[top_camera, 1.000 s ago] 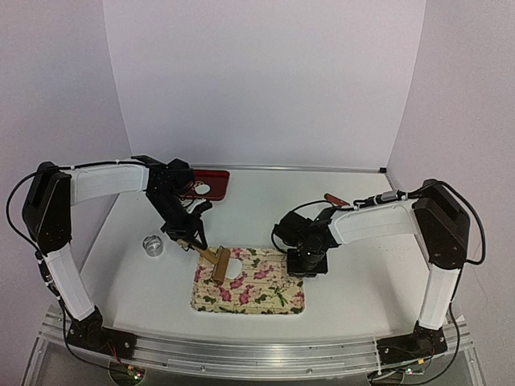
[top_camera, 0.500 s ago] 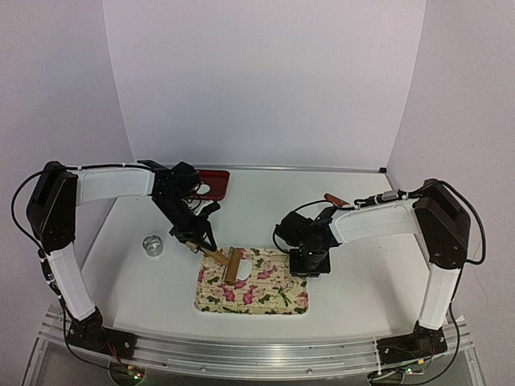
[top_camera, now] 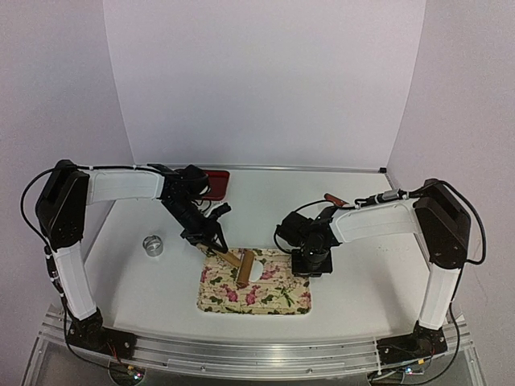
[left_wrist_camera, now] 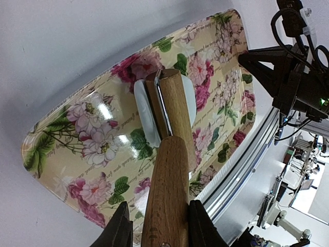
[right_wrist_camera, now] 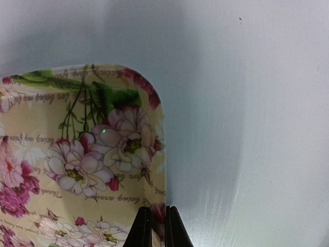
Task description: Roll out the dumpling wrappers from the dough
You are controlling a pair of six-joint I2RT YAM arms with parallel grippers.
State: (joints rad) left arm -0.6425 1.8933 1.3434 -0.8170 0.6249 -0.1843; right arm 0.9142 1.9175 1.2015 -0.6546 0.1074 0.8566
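A floral tray lies near the table's front middle. My left gripper is shut on the handle of a wooden rolling pin, also seen from above. The pin's roller rests on a thin white dough disc, a dumpling wrapper, lying on the tray; the pin hides its middle. My right gripper is shut on the tray's right rim, pinching the edge; from above it is at the tray's far right corner.
A metal ring cutter stands left of the tray. A dark red tray sits at the back with white dough on it. A small brown tool lies at the back right. The metal rail runs along the front edge.
My left gripper has moved right with the rolling pin, carrying the roller a little further across the tray. The tray has shifted slightly right. The right gripper holds still.
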